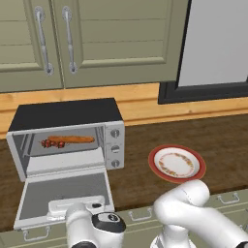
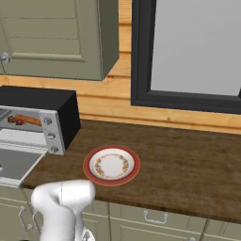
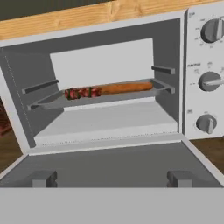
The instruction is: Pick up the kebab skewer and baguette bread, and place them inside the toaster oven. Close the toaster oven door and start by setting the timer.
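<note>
Fingers (image 3: 43, 178) spread wide, empty, over toaster oven door (image 3: 109, 164), which lies down flat. Kebab skewer (image 3: 82, 92) + baguette bread (image 3: 124, 88) on rack in toaster oven (image 3: 199, 65).

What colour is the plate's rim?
Red, around a white centre with a speckled ring; the plate shows best in the right base view.

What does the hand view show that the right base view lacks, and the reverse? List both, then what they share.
Hand view alone: the full oven cavity with its side rails, the kebab skewer lying in front of the baguette bread's left part on the rack, and the hand's two tips standing apart over the lowered toaster oven door.

Right base view alone: the empty red-rimmed plate on the dark counter, and the dark-framed window.

Both: the open toaster oven, its three knobs, and the food inside.
</note>
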{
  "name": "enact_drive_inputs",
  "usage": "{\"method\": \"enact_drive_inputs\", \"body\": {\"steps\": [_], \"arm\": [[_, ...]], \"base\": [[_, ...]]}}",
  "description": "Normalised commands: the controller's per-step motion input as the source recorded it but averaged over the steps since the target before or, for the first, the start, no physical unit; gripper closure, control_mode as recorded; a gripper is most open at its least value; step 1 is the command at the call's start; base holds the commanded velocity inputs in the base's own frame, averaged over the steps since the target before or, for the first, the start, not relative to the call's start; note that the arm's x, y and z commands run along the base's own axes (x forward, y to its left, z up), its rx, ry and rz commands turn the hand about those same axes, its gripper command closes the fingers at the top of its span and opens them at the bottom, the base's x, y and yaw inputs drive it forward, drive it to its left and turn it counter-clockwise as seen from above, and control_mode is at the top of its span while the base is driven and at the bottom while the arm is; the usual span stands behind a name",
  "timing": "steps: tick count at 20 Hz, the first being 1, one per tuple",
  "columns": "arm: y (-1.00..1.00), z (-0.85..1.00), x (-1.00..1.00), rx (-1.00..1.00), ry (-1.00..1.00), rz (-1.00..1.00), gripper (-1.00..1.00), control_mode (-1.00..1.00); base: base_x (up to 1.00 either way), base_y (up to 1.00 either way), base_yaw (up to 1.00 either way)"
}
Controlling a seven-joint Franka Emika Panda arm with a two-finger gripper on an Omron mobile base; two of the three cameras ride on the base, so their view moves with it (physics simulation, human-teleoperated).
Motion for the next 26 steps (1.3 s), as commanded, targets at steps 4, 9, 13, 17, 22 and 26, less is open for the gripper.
{"method": "enact_drive_inputs", "body": {"steps": [4,9,13,17,22,26], "arm": [[0.24,-0.18,-0.78,-0.06,0.00,-0.01,-1.00,-1.00],[0.25,-0.23,-0.33,-0.03,0.00,0.00,-1.00,-1.00],[0.09,-0.37,-0.05,-0.02,0.00,0.00,-1.00,-1.00],[0.05,-0.43,0.00,-0.02,-0.02,0.00,-1.00,-1.00],[0.05,-0.31,0.00,-0.01,-0.03,0.00,-1.00,-1.00],[0.09,-0.31,0.00,0.00,0.00,0.00,-1.00,-1.00]], "base": [[0.00,0.00,0.00],[0.00,0.00,0.00],[0.00,0.00,0.00],[0.00,0.00,0.00],[0.00,0.00,0.00],[0.00,0.00,0.00]]}}
